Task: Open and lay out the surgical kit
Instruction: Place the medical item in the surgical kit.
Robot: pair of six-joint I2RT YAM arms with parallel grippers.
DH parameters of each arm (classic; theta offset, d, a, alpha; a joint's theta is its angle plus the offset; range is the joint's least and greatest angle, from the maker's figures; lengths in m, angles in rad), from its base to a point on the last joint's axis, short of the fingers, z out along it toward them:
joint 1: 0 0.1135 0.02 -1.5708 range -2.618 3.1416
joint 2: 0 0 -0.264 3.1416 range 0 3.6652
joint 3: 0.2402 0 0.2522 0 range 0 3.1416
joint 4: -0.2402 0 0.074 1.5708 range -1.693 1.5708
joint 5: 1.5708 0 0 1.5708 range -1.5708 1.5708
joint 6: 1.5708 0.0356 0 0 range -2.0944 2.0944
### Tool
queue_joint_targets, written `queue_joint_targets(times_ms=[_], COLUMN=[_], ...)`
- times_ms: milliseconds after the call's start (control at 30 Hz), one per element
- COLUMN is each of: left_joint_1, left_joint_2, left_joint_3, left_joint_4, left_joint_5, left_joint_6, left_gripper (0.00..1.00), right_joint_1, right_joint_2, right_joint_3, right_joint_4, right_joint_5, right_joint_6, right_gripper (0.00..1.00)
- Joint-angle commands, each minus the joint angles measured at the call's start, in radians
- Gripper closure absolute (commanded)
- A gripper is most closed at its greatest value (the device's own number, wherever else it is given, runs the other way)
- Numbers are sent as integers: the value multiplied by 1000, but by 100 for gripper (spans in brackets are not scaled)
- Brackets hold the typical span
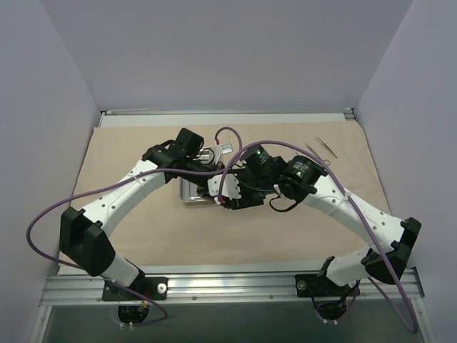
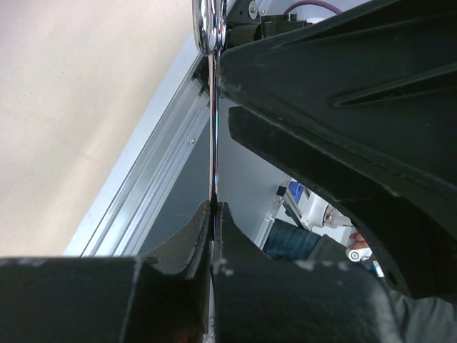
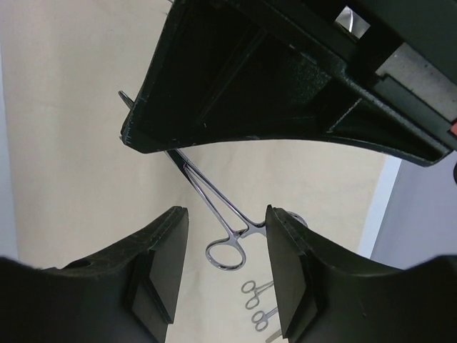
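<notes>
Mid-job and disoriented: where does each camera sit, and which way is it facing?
Top external: above and behind the robot, looking down on the beige cloth; left arm and right arm show whole.
Left wrist: looks along the left gripper, shut on an instrument, toward the rail.
Right wrist: looks down at the cloth past the open right gripper.
Both wrist views share that instrument.

Beige cloth wrap (image 1: 150, 236), silvery tray (image 1: 188, 197) and instruments (image 3: 245, 229), purple cables (image 1: 71, 198), lilac walls (image 1: 214, 50).
</notes>
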Motion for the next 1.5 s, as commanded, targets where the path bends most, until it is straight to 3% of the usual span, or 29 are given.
queue_joint_targets(times_ms=[0, 267, 467, 600, 700, 833, 967, 1100, 1267, 1467], left_joint_1=[-3, -8, -14, -17, -14, 35, 185, 342, 515, 522], left_joint_2=[-25, -40, -43, -39, -37, -38, -72, -78, -85, -39], left_joint_3=[41, 39, 38, 36, 36, -5, -75, -56, -76, -37], left_joint_4=[-18, -22, -21, -22, -15, 40, 145, 120, 168, 143], left_joint_5=[41, 55, 66, 73, 72, 55, 84, 29, -78, -131], left_joint_6=[37, 43, 48, 51, 46, 5, -66, -43, -123, -92], left_gripper=[98, 98, 98, 98, 98, 59, 48, 46, 46, 47], right_joint_1=[16, 27, 37, 39, 40, 36, 2, -114, -300, -501], right_joint_2=[16, 24, 27, 34, 34, 30, 7, -4, 71, 287], right_joint_3=[-7, -36, -50, -61, -65, -77, -113, -168, -216, -108], right_joint_4=[-19, -15, 1, 18, 34, 38, 38, 71, 146, 133], right_joint_5=[28, 54, 105, 157, 167, 164, 117, 36, 8, 23], right_joint_6=[-26, -37, -34, -28, -18, -5, 38, 116, 306, 503], right_gripper=[53, 57, 67, 100, 100, 100, 100, 100, 100, 100])
